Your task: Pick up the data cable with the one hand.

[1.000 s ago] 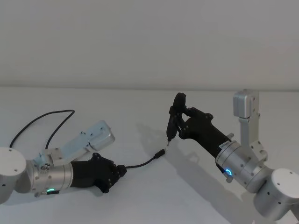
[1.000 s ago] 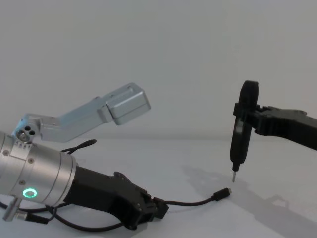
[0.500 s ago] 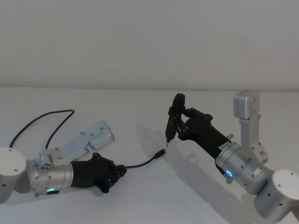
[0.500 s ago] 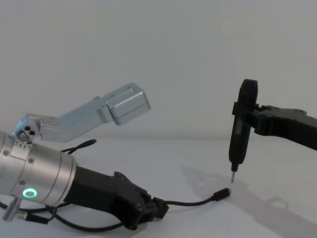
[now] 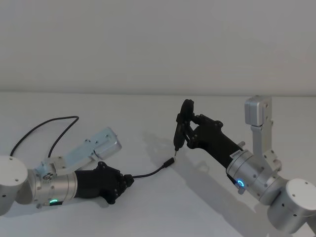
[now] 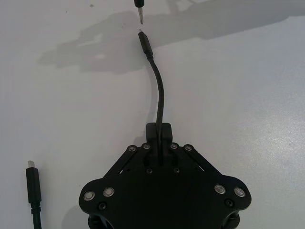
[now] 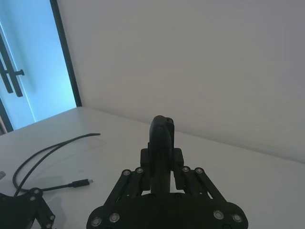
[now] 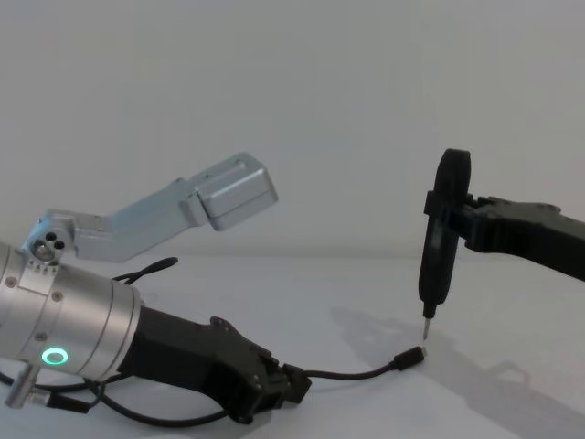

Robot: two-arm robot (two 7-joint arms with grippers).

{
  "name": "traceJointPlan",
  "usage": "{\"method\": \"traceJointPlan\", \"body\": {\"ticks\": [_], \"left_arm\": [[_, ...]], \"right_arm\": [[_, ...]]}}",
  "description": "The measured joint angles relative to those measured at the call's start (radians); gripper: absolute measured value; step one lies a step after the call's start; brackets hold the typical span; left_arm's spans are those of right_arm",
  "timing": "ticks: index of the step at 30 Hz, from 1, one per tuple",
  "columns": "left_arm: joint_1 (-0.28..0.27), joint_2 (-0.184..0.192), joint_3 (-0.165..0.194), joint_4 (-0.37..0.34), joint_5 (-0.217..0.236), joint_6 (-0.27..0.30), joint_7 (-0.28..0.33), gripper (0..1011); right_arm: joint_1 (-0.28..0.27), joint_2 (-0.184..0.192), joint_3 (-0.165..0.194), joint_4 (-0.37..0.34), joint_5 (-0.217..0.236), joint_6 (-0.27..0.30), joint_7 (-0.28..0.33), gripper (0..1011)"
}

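Gripping the data cable point(image 5: 148, 173) low over the white table point(image 5: 148, 207), the left gripper point(image 5: 129, 180) is pinching it tight near one plug.

The right gripper point(image 5: 183, 124) is clamping an upright black screwdriver point(image 8: 437, 247), its tip hovering just above the cable's free plug point(image 8: 412, 357).

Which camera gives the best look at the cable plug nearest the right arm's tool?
The left wrist view: the plug lies unobstructed, its cable entering the shut left gripper. Head and chest views show it small.
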Motion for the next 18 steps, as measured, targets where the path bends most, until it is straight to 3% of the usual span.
{"method": "traceJointPlan", "body": {"ticks": [18], "left_arm": [[0.000, 0.000, 0.000, 0.000, 0.000, 0.000, 0.000, 50]], "right_arm": [[0.006, -0.003, -0.007, 0.022, -0.007, -0.002, 0.005, 275]]}}
